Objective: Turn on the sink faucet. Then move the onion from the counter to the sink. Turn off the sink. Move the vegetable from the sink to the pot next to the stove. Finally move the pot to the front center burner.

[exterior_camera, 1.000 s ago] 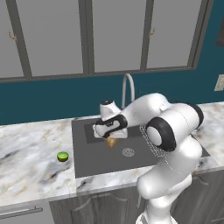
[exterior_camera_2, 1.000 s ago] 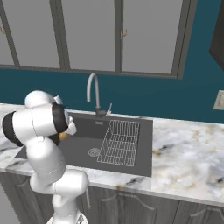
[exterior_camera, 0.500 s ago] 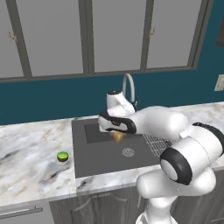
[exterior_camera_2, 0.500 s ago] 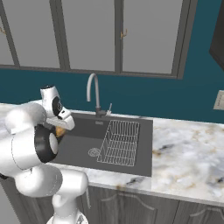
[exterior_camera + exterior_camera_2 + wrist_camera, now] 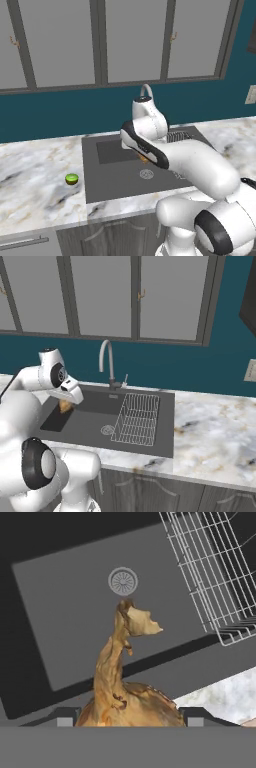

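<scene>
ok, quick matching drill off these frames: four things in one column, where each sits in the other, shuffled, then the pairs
Things:
1. onion
2. lime
3. wire rack
4. round drain

Places:
A. on the marble counter, outside the basin
B. in the floor of the sink, next to the rack
C. held in the gripper above the basin
D. standing in the sink at its faucet-lever end

Pairs: 1-C, 2-A, 3-D, 4-B
</scene>
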Motion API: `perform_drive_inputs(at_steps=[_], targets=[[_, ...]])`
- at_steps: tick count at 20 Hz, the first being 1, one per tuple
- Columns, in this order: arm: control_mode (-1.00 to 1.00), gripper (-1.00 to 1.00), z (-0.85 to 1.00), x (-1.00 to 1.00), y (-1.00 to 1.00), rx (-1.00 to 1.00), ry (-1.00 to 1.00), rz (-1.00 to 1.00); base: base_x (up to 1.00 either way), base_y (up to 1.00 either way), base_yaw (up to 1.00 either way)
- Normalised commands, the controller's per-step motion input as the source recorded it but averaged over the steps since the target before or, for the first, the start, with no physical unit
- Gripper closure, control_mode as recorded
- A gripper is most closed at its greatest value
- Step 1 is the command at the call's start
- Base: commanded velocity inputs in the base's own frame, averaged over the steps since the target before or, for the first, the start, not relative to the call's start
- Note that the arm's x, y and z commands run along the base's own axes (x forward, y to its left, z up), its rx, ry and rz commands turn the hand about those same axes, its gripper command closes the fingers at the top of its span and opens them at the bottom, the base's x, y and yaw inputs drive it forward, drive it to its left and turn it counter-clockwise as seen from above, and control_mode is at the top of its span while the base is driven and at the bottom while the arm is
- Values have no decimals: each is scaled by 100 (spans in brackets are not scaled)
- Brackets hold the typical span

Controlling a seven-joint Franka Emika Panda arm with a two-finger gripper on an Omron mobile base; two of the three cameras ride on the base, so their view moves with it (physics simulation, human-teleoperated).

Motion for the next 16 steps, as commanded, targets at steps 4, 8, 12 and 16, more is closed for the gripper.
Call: perform_drive_inputs(at_steps=[4,8,12,16], targets=[[-100,100,17,-37,-9,0,-1,0,0,0,0],[-100,100,0,-3,0,-1,0,0,0,0,0],[100,100,0,0,0,0,0,-3,-1,-1,-6],[100,100,0,0,0,0,0,0,-17,-16,-42]])
